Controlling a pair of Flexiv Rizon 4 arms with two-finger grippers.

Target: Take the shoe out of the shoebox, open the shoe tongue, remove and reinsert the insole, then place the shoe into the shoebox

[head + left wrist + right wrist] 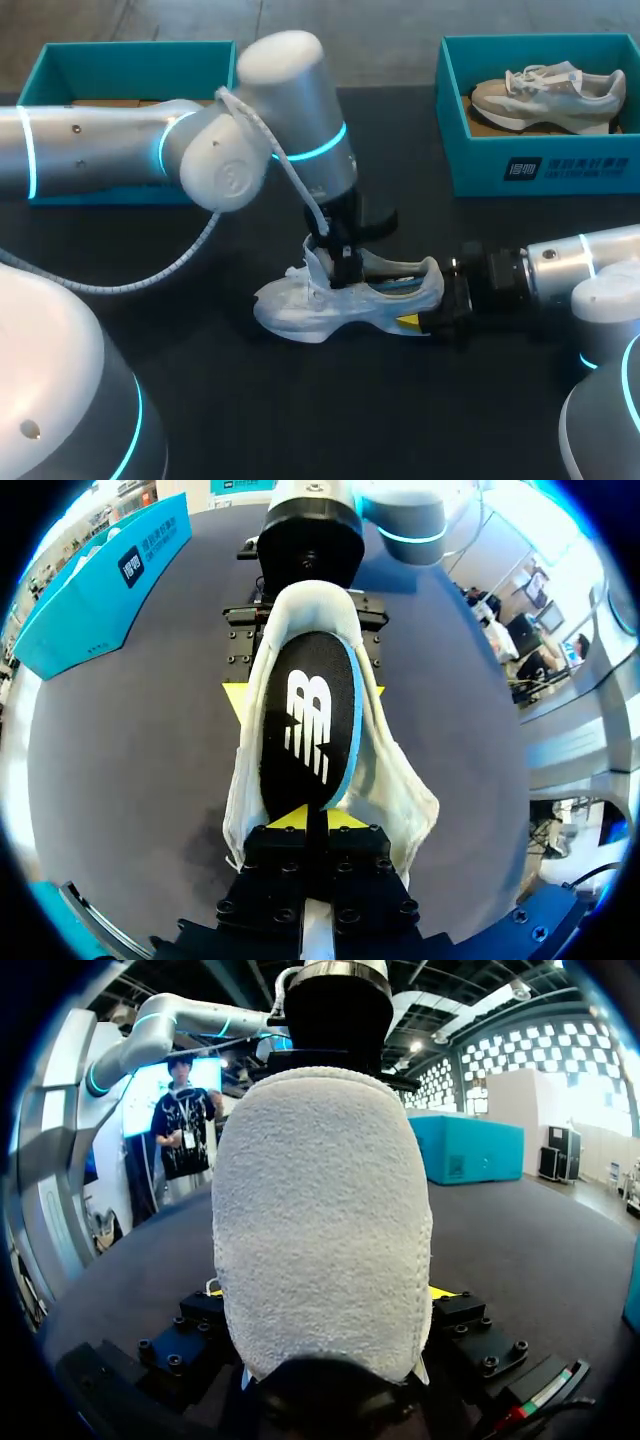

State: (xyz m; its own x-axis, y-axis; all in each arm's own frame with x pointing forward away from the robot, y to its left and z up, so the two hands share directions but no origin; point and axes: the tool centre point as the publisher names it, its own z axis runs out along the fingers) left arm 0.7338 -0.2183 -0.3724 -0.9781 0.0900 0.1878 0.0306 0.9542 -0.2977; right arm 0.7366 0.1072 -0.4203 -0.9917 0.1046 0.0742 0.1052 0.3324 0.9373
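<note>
– How far along?
– The left gripper (307,818) is pinched narrow on the insole's (305,725) front end. The shoe (330,305) lies mid-worktop (300,420), out of its shoebox (130,68), tongue (315,262) raised. The right gripper (425,322) clamps the heel.
– What's left?
– Seating the insole, I'd judge, then reboxing. Only the left wrist view shows the insole plainly.

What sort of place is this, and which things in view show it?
Probably a robot test bench for shoe packing: a dark table, the teal left shoebox and right shoebox, and the left gripper and right gripper holding a white shoe.
</note>
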